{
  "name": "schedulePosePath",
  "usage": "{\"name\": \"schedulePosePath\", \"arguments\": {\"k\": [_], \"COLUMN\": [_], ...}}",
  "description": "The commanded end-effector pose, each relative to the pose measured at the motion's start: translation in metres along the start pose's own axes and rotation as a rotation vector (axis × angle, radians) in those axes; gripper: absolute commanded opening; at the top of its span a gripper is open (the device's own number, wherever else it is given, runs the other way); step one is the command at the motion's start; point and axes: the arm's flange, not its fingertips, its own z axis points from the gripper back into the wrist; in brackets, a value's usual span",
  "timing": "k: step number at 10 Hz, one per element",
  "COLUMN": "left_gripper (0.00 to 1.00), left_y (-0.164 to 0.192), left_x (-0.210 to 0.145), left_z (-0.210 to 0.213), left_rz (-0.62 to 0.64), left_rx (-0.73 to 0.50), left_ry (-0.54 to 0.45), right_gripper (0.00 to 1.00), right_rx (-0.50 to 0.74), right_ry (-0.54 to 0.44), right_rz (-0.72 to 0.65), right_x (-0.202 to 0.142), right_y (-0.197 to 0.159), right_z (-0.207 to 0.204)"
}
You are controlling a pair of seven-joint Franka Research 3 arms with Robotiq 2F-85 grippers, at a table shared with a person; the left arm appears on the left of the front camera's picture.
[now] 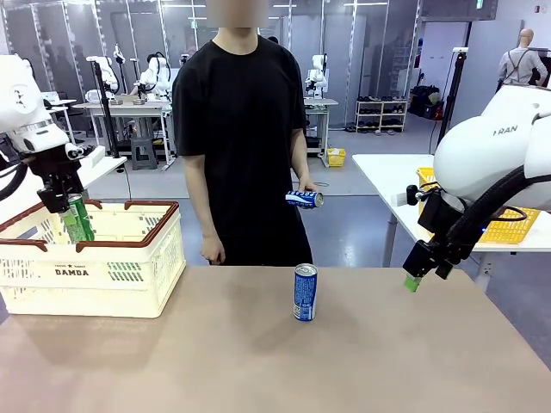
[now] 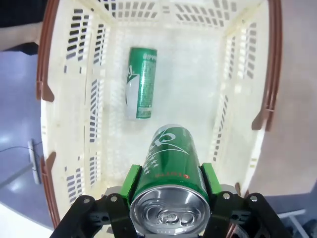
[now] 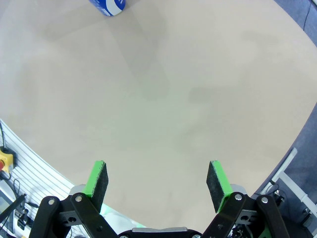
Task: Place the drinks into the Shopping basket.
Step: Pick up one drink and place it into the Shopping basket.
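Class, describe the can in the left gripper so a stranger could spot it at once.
Find the cream Shopping basket on the robot's left. Over it, the left gripper clamps a green can; its green twin lies flat on the basket floor.

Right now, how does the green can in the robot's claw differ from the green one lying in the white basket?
The held green can is clamped between the green pads of the left gripper, above the floor of the Shopping basket; the loose green can rests free on that floor. The held green can is nearly upright, slightly tilted; the loose green can lies on its side. Both are slim and green with white lettering.
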Motion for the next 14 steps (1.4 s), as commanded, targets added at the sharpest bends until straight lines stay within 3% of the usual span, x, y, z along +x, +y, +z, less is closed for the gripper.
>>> {"name": "schedulePosePath", "arguments": {"k": [1,8,14], "left_gripper": [0.59,0.59,0.59], "left_y": [0.000,0.024,0.028], "left_x": [-0.003,-0.031,-0.046], "left_z": [-0.012,-0.068,-0.117], "left_rz": [-0.016,-0.015,-0.073], "left_rx": [0.041,0.025,-0.029], "left_ry": [-0.028,0.048,0.052], "right_gripper": [1.00,1.00,1.00], "right_rx": [-0.006,-0.006,-0.006], "right_ry": [0.008,0.008,0.008], "right_rz": [0.008,0.008,0.008], "right_x": [0.000,0.000,0.000], "right_y": [-0.002,-0.002,-0.002], "right_z": [0.001,0.001,0.001]}}
